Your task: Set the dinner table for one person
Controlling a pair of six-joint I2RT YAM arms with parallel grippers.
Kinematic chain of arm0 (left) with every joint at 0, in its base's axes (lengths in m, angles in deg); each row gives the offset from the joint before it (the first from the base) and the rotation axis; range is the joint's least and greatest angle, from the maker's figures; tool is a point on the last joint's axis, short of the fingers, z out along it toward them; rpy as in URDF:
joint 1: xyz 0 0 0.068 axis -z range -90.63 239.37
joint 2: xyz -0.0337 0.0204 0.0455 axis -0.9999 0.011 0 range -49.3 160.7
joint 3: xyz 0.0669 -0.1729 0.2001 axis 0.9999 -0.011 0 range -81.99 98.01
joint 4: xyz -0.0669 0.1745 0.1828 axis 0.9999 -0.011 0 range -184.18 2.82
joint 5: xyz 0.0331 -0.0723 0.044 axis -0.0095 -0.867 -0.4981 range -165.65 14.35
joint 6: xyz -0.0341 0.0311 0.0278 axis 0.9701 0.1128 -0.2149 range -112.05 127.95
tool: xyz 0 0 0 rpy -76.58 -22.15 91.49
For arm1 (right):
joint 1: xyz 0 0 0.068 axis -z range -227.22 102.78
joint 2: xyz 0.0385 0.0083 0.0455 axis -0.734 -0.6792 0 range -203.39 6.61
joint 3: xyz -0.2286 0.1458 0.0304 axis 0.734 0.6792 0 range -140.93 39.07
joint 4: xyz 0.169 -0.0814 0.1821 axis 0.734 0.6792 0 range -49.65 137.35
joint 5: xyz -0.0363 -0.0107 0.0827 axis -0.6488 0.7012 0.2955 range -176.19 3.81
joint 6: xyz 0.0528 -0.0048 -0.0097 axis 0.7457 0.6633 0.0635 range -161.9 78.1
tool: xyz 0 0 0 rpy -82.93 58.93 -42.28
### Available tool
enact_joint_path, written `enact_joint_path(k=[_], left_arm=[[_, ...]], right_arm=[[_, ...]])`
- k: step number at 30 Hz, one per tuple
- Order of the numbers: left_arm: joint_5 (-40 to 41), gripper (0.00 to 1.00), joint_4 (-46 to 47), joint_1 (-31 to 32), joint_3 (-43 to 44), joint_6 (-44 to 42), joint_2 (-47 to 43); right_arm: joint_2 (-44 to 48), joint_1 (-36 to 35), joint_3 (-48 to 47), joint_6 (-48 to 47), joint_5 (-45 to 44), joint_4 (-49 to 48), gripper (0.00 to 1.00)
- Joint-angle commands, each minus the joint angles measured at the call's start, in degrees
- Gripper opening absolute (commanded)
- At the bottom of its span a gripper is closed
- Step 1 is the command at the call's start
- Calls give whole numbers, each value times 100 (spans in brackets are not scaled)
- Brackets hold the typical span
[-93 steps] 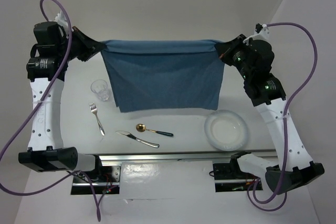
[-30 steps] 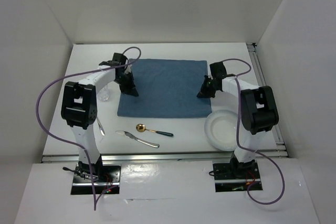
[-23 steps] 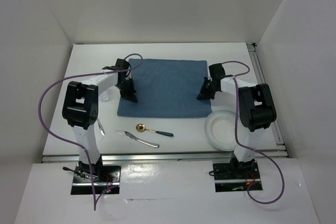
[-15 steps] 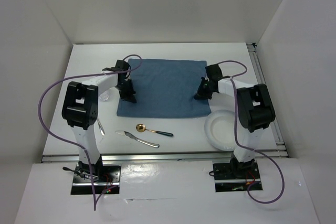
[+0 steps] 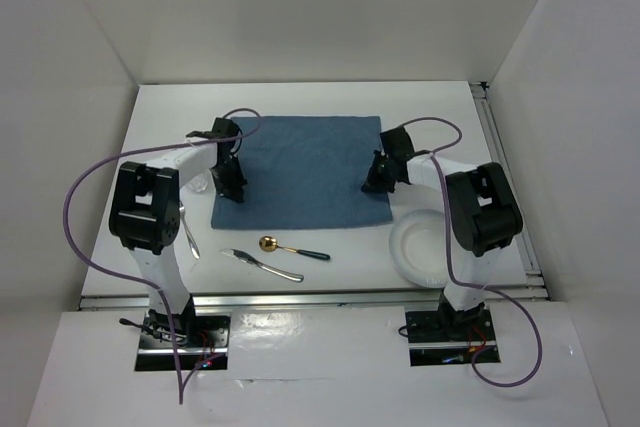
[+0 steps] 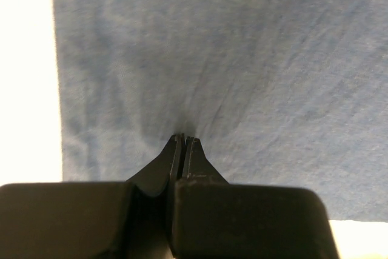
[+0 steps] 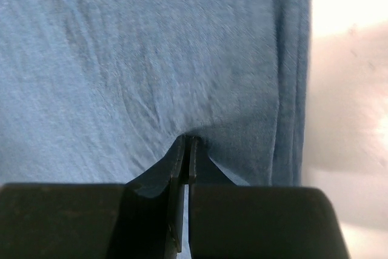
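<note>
The blue placemat (image 5: 300, 169) lies flat on the white dinner table (image 5: 300, 97). My left gripper (image 5: 230, 189) is low at the placemat's left edge, its jaws shut, with the cloth puckering into the tips (image 6: 183, 138). My right gripper (image 5: 372, 181) is low at the placemat's right edge, shut the same way on a pucker of cloth (image 7: 188, 139). The placemat fills both wrist views (image 6: 242, 59) (image 7: 121, 59). Bare table shows left of it in the left wrist view (image 6: 27, 59) and right of it in the right wrist view (image 7: 351, 4).
A clear glass (image 5: 200, 183) and a fork (image 5: 188, 235) sit left of the placemat, partly behind my left arm. A knife (image 5: 262, 264) and a gold-bowled spoon (image 5: 293, 248) lie in front. A white plate (image 5: 425, 249) sits front right. A silver rail (image 5: 320, 294) runs along the near edge.
The placemat went from hanging between my raised grippers to lying flat. Over the last half second both grippers and the placemat slid a little to the left.
</note>
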Motion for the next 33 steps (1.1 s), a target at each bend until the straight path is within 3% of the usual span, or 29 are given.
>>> enact_joint_path(k=[1, 4, 7, 8, 10, 12, 15, 17, 18, 20, 24, 33], left_arm=[[337, 0, -483, -33, 423, -134, -287], [197, 0, -616, -33, 854, -204, -558], [197, 7, -835, -33, 1284, -257, -787], [249, 16, -914, -33, 1538, -257, -909], [328, 28, -1134, -33, 1768, -319, -1033], [512, 45, -1231, -156, 1996, -380, -1174], [653, 51, -1284, -637, 1893, -381, -1472], [654, 61, -1232, -1111, 1752, -232, -1587], [654, 75, -1232, -1262, 1612, -153, -1657], [436, 86, -1101, -1553, 1419, -29, -1719], [189, 87, -671, -2133, 795, 182, -1930], [12, 67, -274, -2380, 635, 525, -1228]], right_arm=[[223, -72, 307, -29, -583, 544, 0], [723, -203, 455, -29, -908, 536, 0], [1383, -353, 579, -29, -961, 403, 17], [1619, -353, 579, -90, -961, 403, 31], [1805, -414, 448, -143, -1022, 403, 37], [2042, -414, 387, -205, -1075, 403, 40], [2174, -467, 237, -205, -1075, 464, 45], [2227, -467, 166, -257, -1075, 517, 48], [2228, -467, 105, -258, -997, 578, 48], [2228, -467, 52, -258, -996, 648, 48], [2762, -467, 324, -258, -996, 518, 49], [3159, -467, 614, -258, -996, 745, 51]])
